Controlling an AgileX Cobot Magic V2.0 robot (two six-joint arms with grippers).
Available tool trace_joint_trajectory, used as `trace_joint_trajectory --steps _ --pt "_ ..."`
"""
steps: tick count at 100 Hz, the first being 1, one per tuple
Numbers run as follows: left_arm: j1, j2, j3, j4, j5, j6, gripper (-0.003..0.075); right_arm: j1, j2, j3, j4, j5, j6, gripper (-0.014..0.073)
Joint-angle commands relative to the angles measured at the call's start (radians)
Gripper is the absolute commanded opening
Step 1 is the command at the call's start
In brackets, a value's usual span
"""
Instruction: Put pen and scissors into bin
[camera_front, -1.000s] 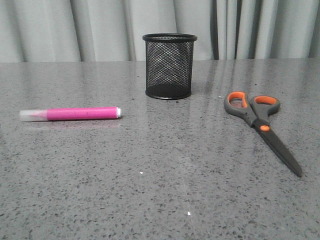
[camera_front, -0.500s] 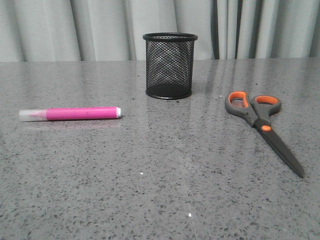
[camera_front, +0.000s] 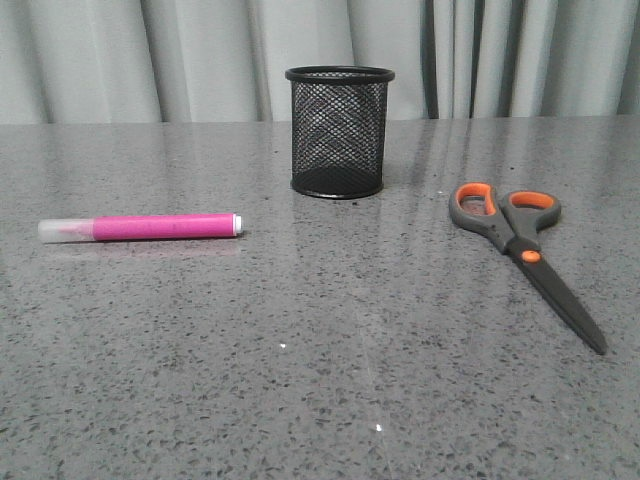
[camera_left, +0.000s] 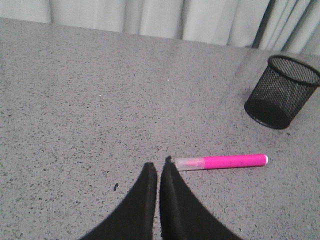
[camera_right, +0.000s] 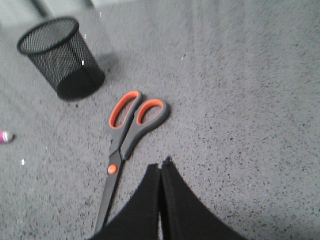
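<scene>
left pincer (camera_left: 158, 167): pressed together, empty, pen (camera_left: 220, 162) just beside tips
right pincer (camera_right: 160, 167): pressed together, empty, scissors (camera_right: 124, 145) beside
cup (camera_front: 339, 131): upright on tabletop (camera_front: 330, 350)

the counter (camera_front: 330, 350) is grey stone speckled with fine black and white flecks, with a soft sheen. the pen (camera_front: 140, 227) is bright pink with a clear, frosted-looking cap and a small white end. the bin (camera_front: 339, 131) is black all over, its wall a fine diamond wire mesh. the scissors (camera_front: 522, 251) have dark grey handles lined in orange, an orange pivot screw and dark blades. the curtain (camera_front: 200, 60) behind is pale grey-green with darker folds. the left gripper (camera_left: 158, 172) and the right gripper (camera_right: 160, 170) are both plain black.
</scene>
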Motion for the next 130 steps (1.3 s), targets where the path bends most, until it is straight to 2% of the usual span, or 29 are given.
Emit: trace_joint_trajectory --steps 1,21,28,35,42,50,55,64,71,81,92,130 --pt "0.002 0.069 -0.085 -0.009 -0.005 0.037 -0.0019 -0.006 0.079 -0.097 -0.001 0.006 -0.056 -0.0058" --pt "0.002 0.16 -0.134 -0.019 0.0 0.039 -0.0018 -0.004 0.163 -0.165 0.001 -0.006 -0.082 -0.0054" --pt "0.0 0.177 -0.145 -0.022 -0.006 0.039 -0.0017 -0.004 0.174 -0.175 0.001 -0.011 -0.091 -0.0015" --pt "-0.004 0.194 -0.155 -0.029 -0.02 0.041 -0.0016 -0.004 0.185 -0.181 0.003 -0.011 -0.098 0.0073" --pt "-0.015 0.214 -0.168 -0.056 -0.028 0.069 0.0014 -0.004 0.192 -0.185 0.005 -0.013 -0.098 0.021" --pt "-0.026 0.238 -0.177 -0.132 -0.034 0.15 0.0104 -0.004 0.192 -0.185 0.005 -0.018 -0.098 0.0376" --pt "-0.032 0.257 -0.185 -0.184 -0.036 0.192 0.0176 -0.004 0.192 -0.185 0.005 -0.018 -0.098 0.0422" --pt "-0.041 0.298 -0.187 -0.285 -0.051 0.266 0.0322 -0.004 0.192 -0.185 0.005 -0.018 -0.098 0.0423" --pt "-0.042 0.334 -0.187 -0.361 -0.055 0.342 0.0382 -0.004 0.192 -0.185 0.005 -0.018 -0.099 0.0423" --pt "-0.042 0.394 -0.188 -0.479 -0.034 0.51 0.0386 -0.004 0.192 -0.185 0.005 -0.018 -0.104 0.0423" --pt "-0.042 0.474 -0.225 -0.573 0.069 0.727 0.0379 -0.004 0.192 -0.185 0.005 -0.016 -0.106 0.0423" --pt "-0.056 0.835 -0.47 -0.562 0.384 1.213 0.0356 -0.004 0.192 -0.185 0.005 -0.016 -0.116 0.0423"
